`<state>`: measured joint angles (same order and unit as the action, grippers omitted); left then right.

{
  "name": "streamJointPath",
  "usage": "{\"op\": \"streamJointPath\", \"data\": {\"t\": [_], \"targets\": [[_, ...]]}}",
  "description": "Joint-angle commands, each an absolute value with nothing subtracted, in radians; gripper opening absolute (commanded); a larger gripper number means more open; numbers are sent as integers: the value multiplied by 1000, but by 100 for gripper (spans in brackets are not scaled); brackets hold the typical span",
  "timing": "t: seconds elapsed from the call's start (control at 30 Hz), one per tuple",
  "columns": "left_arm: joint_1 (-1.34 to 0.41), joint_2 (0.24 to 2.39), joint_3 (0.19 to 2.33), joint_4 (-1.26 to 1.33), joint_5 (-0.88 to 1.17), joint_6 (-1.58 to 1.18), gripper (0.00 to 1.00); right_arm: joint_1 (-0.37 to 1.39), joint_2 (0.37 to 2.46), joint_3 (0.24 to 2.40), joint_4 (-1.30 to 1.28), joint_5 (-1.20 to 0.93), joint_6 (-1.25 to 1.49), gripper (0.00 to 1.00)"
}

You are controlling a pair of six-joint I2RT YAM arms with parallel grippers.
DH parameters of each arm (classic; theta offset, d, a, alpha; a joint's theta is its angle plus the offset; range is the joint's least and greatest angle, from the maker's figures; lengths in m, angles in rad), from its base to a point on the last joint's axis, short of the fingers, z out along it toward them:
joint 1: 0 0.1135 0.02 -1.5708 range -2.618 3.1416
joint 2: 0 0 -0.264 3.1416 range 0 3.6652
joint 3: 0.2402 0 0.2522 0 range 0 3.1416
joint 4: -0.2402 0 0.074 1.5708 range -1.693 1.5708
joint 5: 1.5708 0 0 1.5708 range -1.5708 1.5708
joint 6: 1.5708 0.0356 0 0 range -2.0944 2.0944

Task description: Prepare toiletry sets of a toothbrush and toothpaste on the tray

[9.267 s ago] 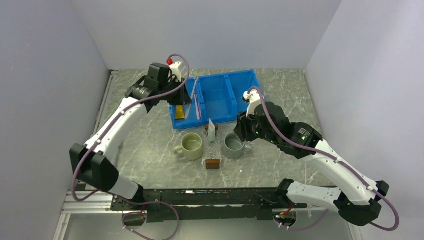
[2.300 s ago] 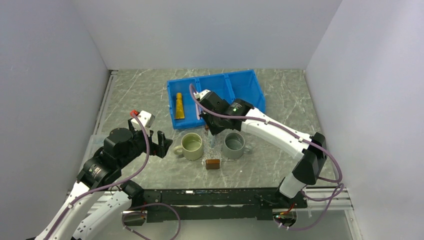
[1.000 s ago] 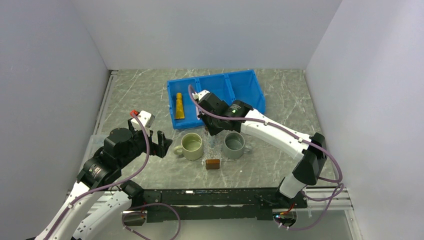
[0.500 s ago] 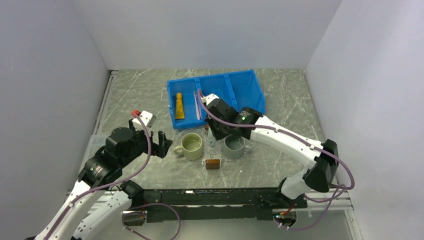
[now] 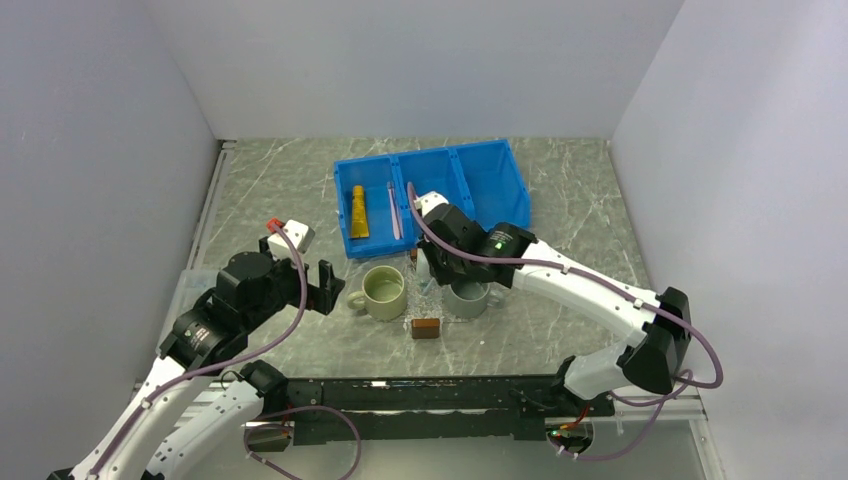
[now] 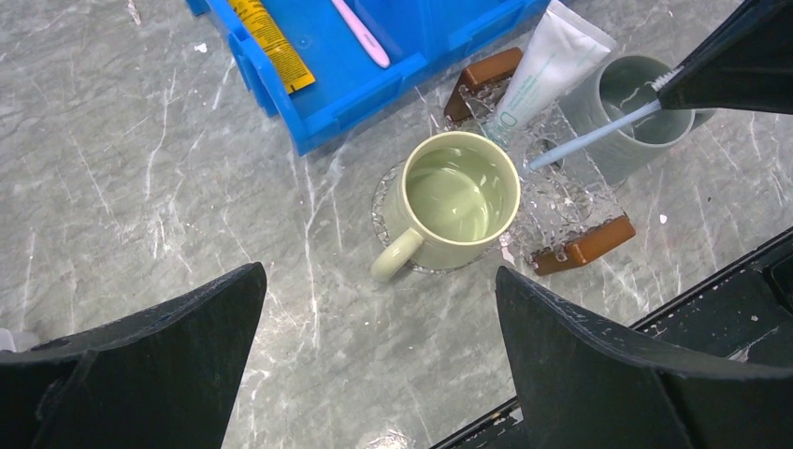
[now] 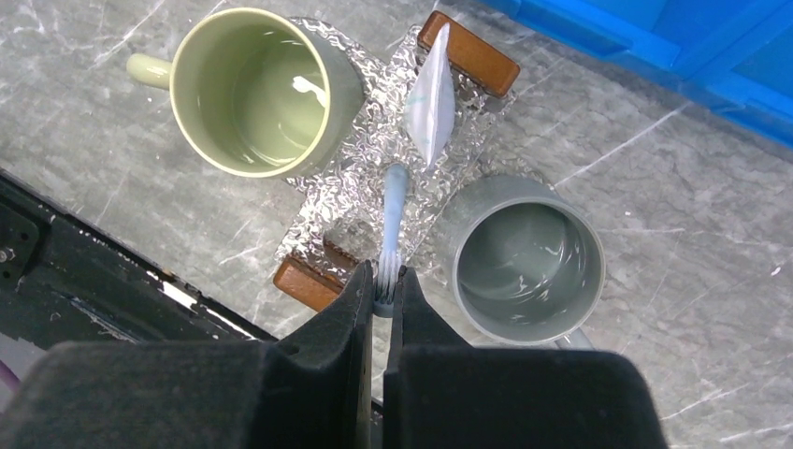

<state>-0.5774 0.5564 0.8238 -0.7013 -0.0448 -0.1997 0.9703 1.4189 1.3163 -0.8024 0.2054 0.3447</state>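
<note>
- Clamping a pale toothbrush (image 7: pixel 393 210) by its bristle end, the right gripper (image 7: pixel 382 281) hangs over the clear tray (image 7: pixel 341 201). The brush handle points away from its fingers, toward the white toothpaste (image 7: pixel 432 98) standing ahead on that tray.
- One set looks nearly complete (brush not yet released). A second seems wholly undone: its yellow toothpaste (image 6: pixel 271 42) and pink toothbrush (image 6: pixel 360 33) lie in the blue bin (image 6: pixel 374 98), beyond the wide-open, empty left gripper (image 5: pixel 328 287).
- Whether the brush tip touches the tray cannot be told. The see-through sheet is hard to trace between the green mug (image 7: pixel 252 89) and grey mug (image 7: pixel 524 262) flanking the right gripper.
</note>
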Motion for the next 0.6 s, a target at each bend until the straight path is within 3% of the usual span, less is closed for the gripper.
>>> {"op": "streamJointPath", "data": {"t": [0.0,0.57], "targets": [[-574,566,824,-683,-64,-196,99,976,1402,1272,-813,203,369,2],[-573,569,824,-687,-73,-198,99,975,1382,1273,-811,218,370,22]]}}
